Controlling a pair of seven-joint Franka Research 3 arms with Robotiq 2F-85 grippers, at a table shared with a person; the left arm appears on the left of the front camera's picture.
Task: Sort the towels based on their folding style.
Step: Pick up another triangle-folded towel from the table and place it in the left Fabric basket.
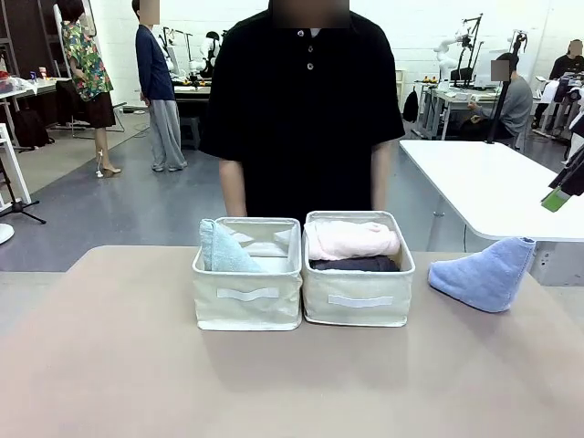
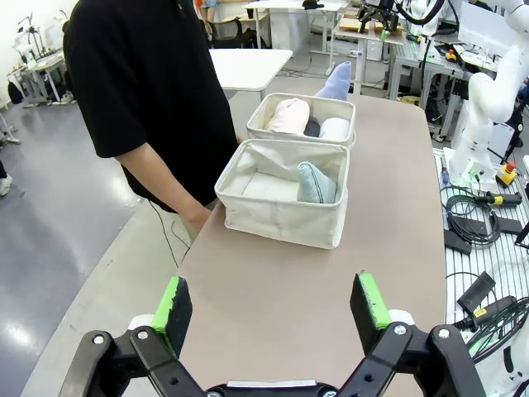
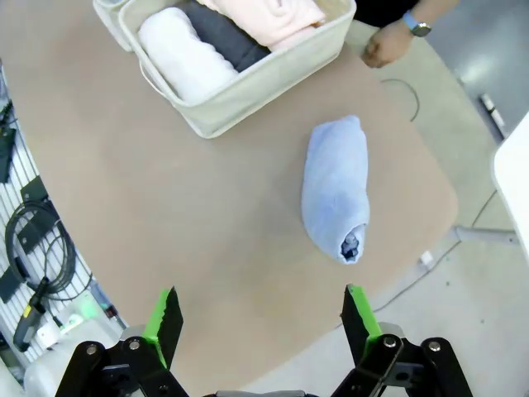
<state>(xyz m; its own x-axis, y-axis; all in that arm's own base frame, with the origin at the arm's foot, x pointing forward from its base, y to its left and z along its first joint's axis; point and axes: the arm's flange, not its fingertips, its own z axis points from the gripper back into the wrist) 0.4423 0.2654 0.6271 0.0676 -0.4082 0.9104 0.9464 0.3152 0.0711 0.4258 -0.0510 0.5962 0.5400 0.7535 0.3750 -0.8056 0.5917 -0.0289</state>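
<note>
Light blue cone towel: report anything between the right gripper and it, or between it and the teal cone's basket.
Nothing visible lies between the open right gripper and the light blue cone towel. Between the towel and the left basket, holding the teal cone, stands the right basket; likely lift over it.

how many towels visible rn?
5: pale teal cone in the left basket; pink roll, dark grey roll and white roll in the right basket; light blue cone on the table. More may be hidden.
</note>
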